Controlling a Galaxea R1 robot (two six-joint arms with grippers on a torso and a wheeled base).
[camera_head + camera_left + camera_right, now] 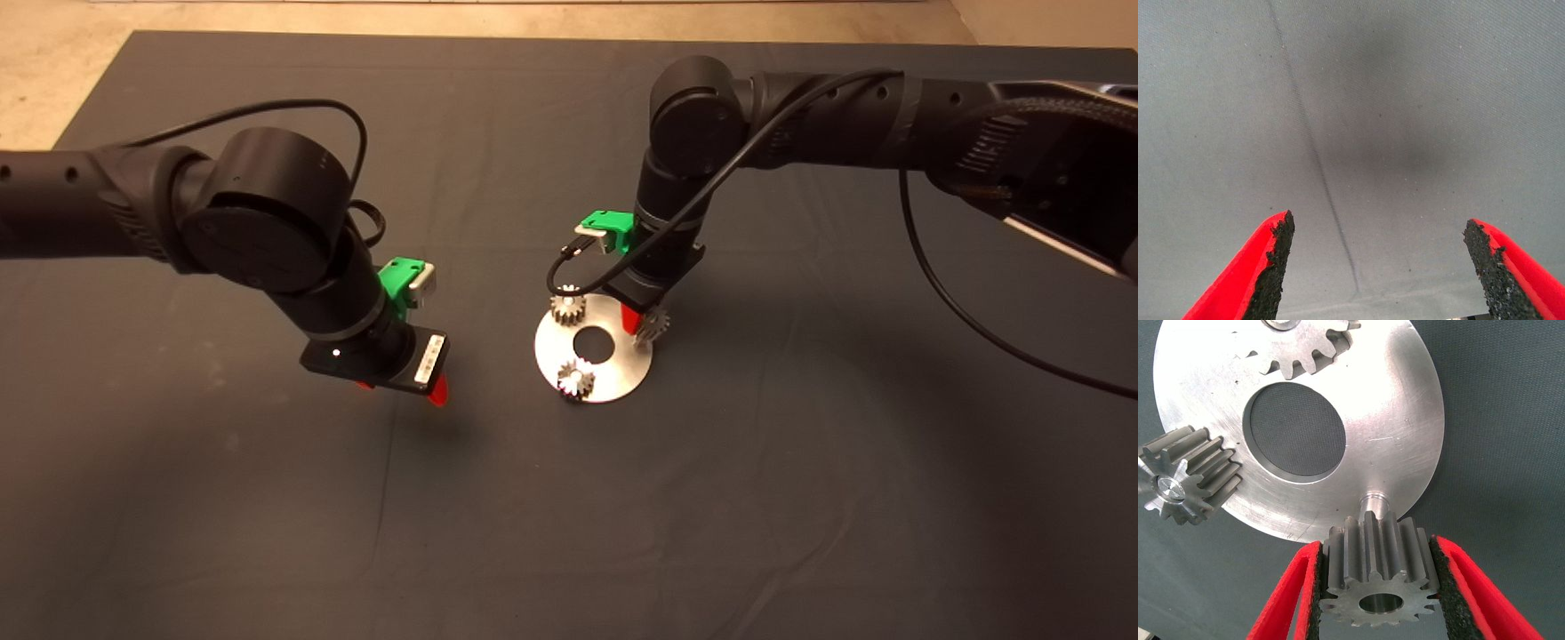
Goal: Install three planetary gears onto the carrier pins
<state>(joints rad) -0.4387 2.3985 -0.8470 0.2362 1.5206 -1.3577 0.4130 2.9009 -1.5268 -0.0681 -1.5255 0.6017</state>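
Note:
The shiny silver disc [613, 356] lies mid-mat. Two planetary gears sit on carrier pins: one at the disc's far-left edge [567, 308], one at its near edge [575, 380]. They also show in the right wrist view, one gear [1186, 475] and the other gear [1301, 350]. My right gripper [642, 324] [1379, 587] is shut on the third gear [1378, 577], held tilted just beside the bare third pin [1373, 501] at the disc's right edge. My left gripper [404, 391] [1378, 267] hovers open and empty over bare mat left of the disc.
The dark mat [800, 498] covers the table, with a crease [1318, 160] under the left gripper. A black cable [942, 284] loops from the right arm over the mat. Beige floor [53, 71] shows beyond the far edge.

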